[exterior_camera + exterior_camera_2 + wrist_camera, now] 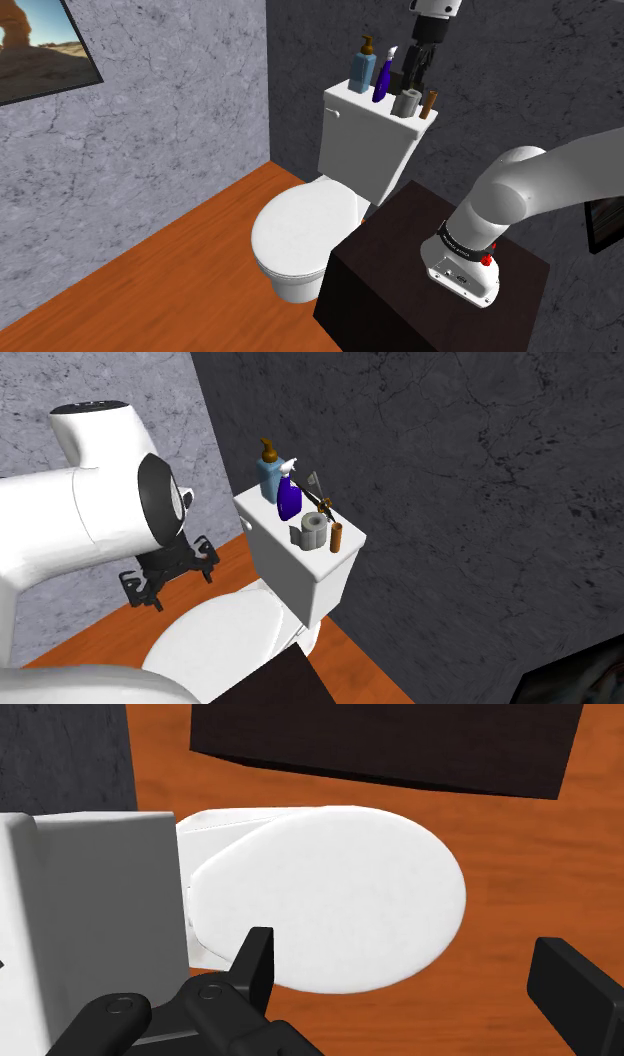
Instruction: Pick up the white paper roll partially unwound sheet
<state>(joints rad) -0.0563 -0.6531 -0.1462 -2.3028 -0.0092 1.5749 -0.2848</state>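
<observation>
The paper roll (406, 102) is drawn grey, with a short loose sheet hanging from it. It stands on the white toilet tank lid (350, 103) between a purple spray bottle (384, 78) and a small brown bottle (430, 103). The second exterior view shows the roll (312, 530) near the tank's front edge. My black gripper (419, 72) hangs in the air in front of the tank, clear of the roll. In the wrist view the gripper (410, 994) is open, its fingers (255, 962) wide apart over the toilet lid (330, 904) with nothing between them.
A light blue soap dispenser (363, 64) stands at the tank's far end. The tank (90, 914) is beside the left finger in the wrist view. The dark stand box (400, 285) sits close to the toilet bowl (300, 235). Grey walls meet behind the tank; the floor (160, 270) is orange wood.
</observation>
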